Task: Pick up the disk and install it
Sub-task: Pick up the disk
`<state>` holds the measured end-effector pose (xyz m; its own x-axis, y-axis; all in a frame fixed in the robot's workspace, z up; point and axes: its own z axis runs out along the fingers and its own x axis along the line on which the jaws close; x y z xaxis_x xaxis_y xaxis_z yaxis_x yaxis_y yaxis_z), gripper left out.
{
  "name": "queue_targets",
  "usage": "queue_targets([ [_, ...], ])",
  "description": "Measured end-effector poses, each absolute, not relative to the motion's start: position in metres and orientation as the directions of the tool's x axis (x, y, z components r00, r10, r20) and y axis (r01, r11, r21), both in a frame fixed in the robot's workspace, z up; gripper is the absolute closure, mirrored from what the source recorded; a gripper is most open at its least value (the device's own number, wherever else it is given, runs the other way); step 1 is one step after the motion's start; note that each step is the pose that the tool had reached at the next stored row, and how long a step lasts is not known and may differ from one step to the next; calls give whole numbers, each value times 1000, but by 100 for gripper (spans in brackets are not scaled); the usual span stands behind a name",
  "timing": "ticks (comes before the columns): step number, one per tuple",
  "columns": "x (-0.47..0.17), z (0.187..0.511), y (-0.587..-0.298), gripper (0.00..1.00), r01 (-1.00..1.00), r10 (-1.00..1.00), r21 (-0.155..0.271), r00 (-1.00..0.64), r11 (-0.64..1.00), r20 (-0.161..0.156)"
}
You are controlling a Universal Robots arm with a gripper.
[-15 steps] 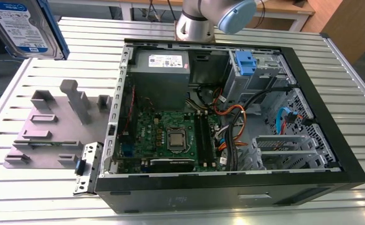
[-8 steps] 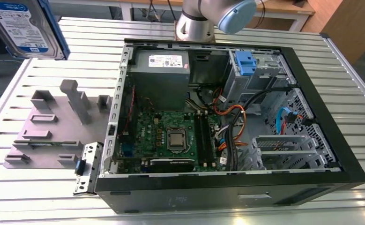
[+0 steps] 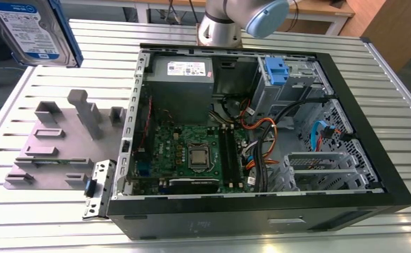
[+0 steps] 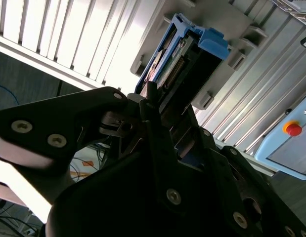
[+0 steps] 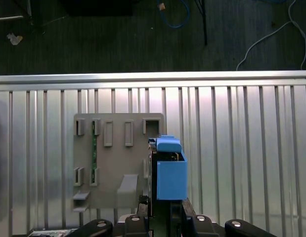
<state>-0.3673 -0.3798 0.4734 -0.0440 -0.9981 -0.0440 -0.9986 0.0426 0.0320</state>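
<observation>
Pincer: clamped on one end of the disk
Disk: aloft over the slatted desk, above the grey holder's edge, apart from the open computer case
Why: height probably clears the case wall

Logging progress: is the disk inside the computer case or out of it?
Out. The disk hangs clear of the computer case, held in the gripper.

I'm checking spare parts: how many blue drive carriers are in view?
2. One frames the disk, raised at the exterior view's upper left; the other carrier sits in the drive cage inside the computer case. More may hide within the cage.
</observation>
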Motion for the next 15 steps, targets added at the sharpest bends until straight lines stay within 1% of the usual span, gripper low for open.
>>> queue_targets([
  [15, -348, 473, -380, 65, -999, -998, 32, -44, 42, -44],
])
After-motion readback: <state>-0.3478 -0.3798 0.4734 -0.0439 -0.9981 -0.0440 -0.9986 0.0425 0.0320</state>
